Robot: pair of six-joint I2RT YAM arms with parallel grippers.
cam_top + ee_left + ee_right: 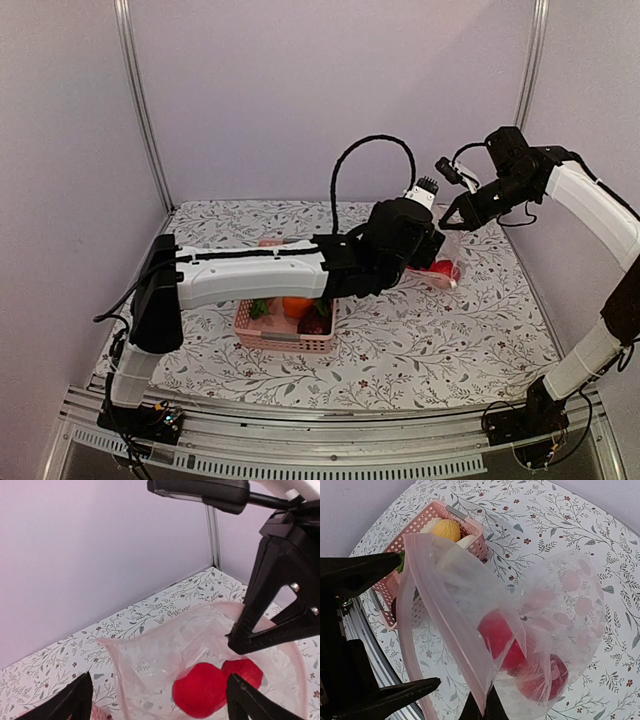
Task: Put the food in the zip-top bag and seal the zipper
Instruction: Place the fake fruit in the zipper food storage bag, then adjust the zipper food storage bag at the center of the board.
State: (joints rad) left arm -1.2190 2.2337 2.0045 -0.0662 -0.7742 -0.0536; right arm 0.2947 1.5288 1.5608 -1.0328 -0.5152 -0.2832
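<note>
The clear zip-top bag hangs open at the table's right middle, with two red round foods inside it. My right gripper is shut on the bag's mouth edge and holds it up; in the right wrist view its fingers pinch the pinkish zipper strip. My left gripper is open and empty just at the bag's mouth, its fingertips on either side of the opening. The red foods show through the plastic. An orange and other foods lie in the pink basket.
The pink slatted basket stands left of the bag near the front middle, under my left arm. It holds an orange-yellow fruit, beige pieces, something green and a dark red piece. Walls close the back and sides of the flowered table.
</note>
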